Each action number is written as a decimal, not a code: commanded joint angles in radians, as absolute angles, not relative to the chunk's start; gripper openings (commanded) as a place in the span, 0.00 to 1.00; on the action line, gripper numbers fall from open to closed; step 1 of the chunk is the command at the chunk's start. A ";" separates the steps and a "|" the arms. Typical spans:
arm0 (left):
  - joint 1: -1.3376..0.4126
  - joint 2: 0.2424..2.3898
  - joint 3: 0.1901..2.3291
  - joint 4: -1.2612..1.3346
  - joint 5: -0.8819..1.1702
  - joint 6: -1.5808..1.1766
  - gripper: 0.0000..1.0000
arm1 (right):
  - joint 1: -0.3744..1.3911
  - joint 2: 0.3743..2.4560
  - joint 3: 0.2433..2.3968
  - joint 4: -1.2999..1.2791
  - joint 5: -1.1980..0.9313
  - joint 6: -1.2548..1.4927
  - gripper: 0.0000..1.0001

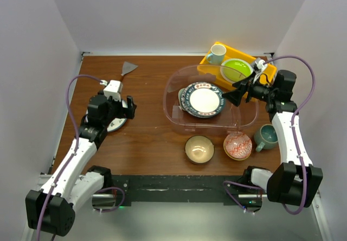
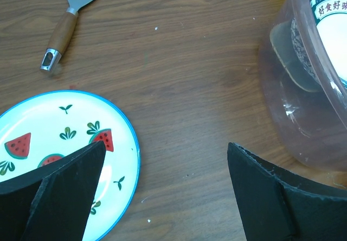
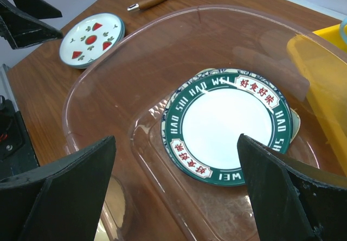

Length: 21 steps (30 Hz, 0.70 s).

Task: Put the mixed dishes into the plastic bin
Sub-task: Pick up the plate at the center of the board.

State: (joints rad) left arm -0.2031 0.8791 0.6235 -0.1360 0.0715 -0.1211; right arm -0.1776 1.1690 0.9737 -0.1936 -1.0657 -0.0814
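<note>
I see the watermelon plate [image 2: 59, 143] flat on the table, partly under one finger of my left gripper [image 2: 165, 159], which is spread wide and empty; that arm is nearer. My right gripper [image 1: 239, 92], equally wide and empty, hovers over the plastic bin [image 1: 174, 92].

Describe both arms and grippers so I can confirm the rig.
The left arm and right arm each have white links, black joints and a looping purple cable. The left gripper and right gripper carry broad, black, wedge-shaped fingers.
</note>
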 commanded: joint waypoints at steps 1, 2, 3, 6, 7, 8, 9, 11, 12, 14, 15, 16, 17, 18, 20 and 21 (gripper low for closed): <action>-0.196 0.888 0.620 -0.089 0.092 -0.140 1.00 | -0.184 1.143 0.973 -0.152 -1.083 -0.072 0.98; -0.196 0.891 0.620 -0.089 0.094 -0.141 1.00 | -0.183 1.143 0.970 -0.153 -1.085 -0.074 0.98; -0.196 0.896 0.620 -0.090 0.095 -0.141 1.00 | -0.183 1.143 0.969 -0.152 -1.085 -0.072 0.98; -0.196 0.903 0.623 -0.092 0.095 -0.141 1.00 | -0.183 1.143 0.969 -0.150 -1.085 -0.071 0.98; -0.195 0.907 0.623 -0.092 0.095 -0.141 1.00 | -0.183 1.144 0.971 -0.150 -1.085 -0.071 0.98; -0.196 0.907 0.624 -0.094 0.095 -0.141 1.00 | -0.183 1.144 0.969 -0.150 -1.086 -0.071 0.98; -0.195 0.911 0.624 -0.095 0.097 -0.143 1.00 | -0.183 1.146 0.968 -0.149 -1.086 -0.071 0.98; -0.196 0.917 0.626 -0.094 0.095 -0.141 1.00 | -0.183 1.144 0.969 -0.149 -1.086 -0.071 0.98; -0.196 0.919 0.626 -0.095 0.095 -0.141 1.00 | -0.184 1.146 0.969 -0.149 -1.086 -0.071 0.98; -0.195 0.923 0.627 -0.098 0.091 -0.143 1.00 | -0.184 1.146 0.969 -0.149 -1.086 -0.071 0.98; -0.195 0.928 0.627 -0.098 0.091 -0.143 1.00 | -0.186 1.144 0.969 -0.150 -1.085 -0.071 0.98; -0.195 0.931 0.629 -0.101 0.087 -0.143 1.00 | -0.184 1.146 0.969 -0.150 -1.085 -0.071 0.98; -0.195 0.939 0.630 -0.103 0.086 -0.143 1.00 | -0.184 1.144 0.968 -0.147 -1.086 -0.071 0.98; -0.195 0.942 0.632 -0.104 0.084 -0.143 1.00 | -0.184 1.146 0.969 -0.149 -1.085 -0.071 0.98; -0.196 0.949 0.634 -0.107 0.080 -0.144 1.00 | -0.184 1.146 0.969 -0.150 -1.086 -0.071 0.98; -0.195 0.954 0.634 -0.109 0.078 -0.143 1.00 | -0.184 1.144 0.969 -0.149 -1.086 -0.071 0.98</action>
